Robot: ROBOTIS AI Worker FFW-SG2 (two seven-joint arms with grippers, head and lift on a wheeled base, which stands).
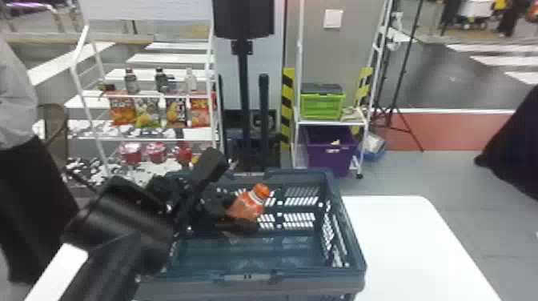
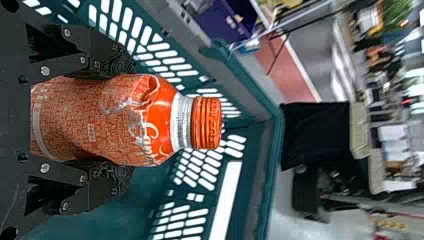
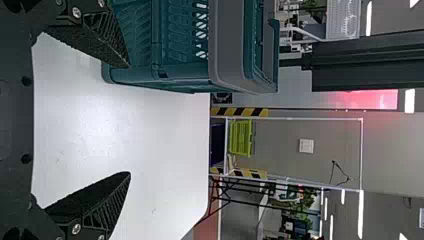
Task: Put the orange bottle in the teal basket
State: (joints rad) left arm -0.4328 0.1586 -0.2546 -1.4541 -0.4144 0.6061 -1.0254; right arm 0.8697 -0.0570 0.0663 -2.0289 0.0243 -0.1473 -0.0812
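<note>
Left gripper clamps orange bottle, tilted, inside teal basket. Right gripper, beside basket, spread, empty. Risk: release too high or while tilted likely drops bottle hard, toppling it against basket.

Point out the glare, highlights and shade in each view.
Head view: the white table is nearly washed out, the inside of the teal basket is darker, and the left arm has a dull sheen. Left wrist view: pale highlights on the orange bottle. Right wrist view: a pinkish glow on the wall.
</note>
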